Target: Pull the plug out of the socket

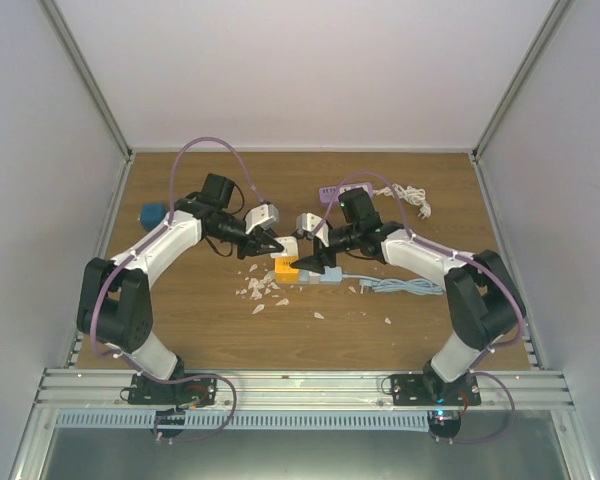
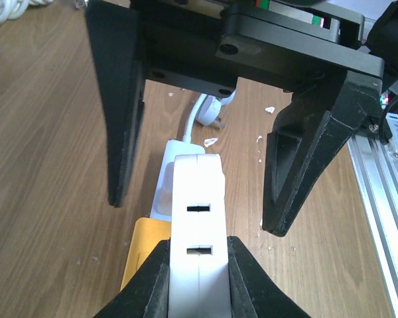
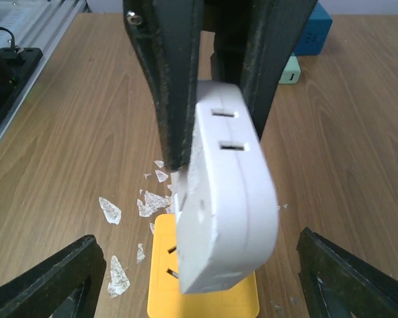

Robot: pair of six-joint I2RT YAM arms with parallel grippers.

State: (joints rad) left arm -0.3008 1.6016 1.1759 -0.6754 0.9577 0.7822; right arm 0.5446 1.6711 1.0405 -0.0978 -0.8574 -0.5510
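A white plug [image 3: 229, 205], a flat adapter block with two slots on its side, is held tilted over a yellow socket block [image 3: 199, 298] on the wooden table. Its lower end is well above the socket's slots. My left gripper [image 2: 198, 245] is shut on the plug [image 2: 198, 218], with the yellow socket [image 2: 142, 252] below it. My right gripper [image 3: 198, 238] is open wide, its fingers [image 3: 53, 278] on either side of the plug without touching. From above, the two grippers, left [image 1: 270, 243] and right [image 1: 310, 262], meet at the socket [image 1: 285, 268].
White shards [image 1: 260, 290] lie left of the socket. A pale block [image 1: 330, 275] and a light blue cable [image 1: 400, 287] lie to its right. A blue box [image 1: 153, 213], a purple block [image 1: 329, 192] and a white cable [image 1: 410, 197] lie farther back.
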